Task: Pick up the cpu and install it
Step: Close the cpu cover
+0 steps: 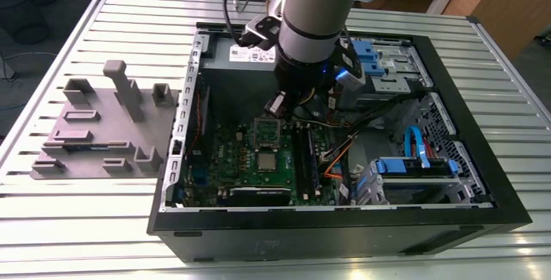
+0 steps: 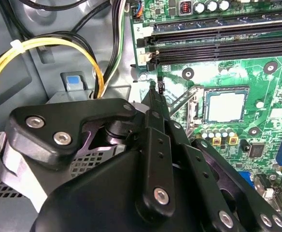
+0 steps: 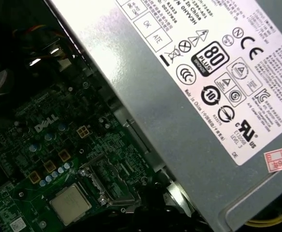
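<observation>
A slatted silver metal table is seen nearest, and an open black computer case is laid flat on it. Towards the exterior view's left, beside the case, a grey plastic fixture block with upright posts is set on the table. At the exterior view's right, inside the case, blue plastic drive brackets are mounted near the front wall.

Farther in, a green motherboard is fixed to the case floor. The cpu, a small flat square chip with a silver-grey metal top, is seated in the rectangular metal-framed socket on that board. It is also seen in both wrist views, with the socket's hinged metal frame swung open beside it. Long black memory slots are lined up just beside the socket.

Beyond the cpu, the black gripper is held low over the board, apart from the chip. In the second wrist view its fingers are drawn together into a narrow tip, and nothing is seen between them. Yellow cables are looped near it against the grey case wall.

Farthest, a grey metal power supply box with a white label is mounted at the case's far wall, behind the silver and pale blue robot arm.
</observation>
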{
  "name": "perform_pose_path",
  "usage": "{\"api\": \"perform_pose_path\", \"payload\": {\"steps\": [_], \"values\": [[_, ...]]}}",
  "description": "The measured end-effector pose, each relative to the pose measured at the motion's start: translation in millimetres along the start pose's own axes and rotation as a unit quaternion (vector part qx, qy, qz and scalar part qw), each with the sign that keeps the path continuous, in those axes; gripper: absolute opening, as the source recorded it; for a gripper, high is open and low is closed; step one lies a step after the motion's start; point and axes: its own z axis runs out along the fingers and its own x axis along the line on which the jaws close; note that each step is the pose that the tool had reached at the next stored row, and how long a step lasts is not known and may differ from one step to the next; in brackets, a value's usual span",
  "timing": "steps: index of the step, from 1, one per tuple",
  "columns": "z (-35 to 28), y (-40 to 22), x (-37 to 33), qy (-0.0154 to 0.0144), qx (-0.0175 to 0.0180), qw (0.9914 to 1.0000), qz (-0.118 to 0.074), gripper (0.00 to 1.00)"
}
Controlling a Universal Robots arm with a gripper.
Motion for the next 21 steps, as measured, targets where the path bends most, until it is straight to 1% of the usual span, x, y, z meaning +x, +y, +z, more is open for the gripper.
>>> {"api": "perform_pose_path", "payload": {"steps": [5, 12, 18, 21], "values": [[-0.7, 0.4, 0.6, 0.0001, 0.0000, 1.00000, -0.002, 0.10], [-4.8, 1.5, 0.9, 0.0002, -0.0001, 0.99999, -0.003, 0.10], [-5.2, 1.7, 1.1, 0.0015, -0.0007, 0.99984, -0.018, 0.10], [-7.4, 1.9, 1.0, 0.0017, -0.0008, 0.99980, -0.020, 0.10]]}}
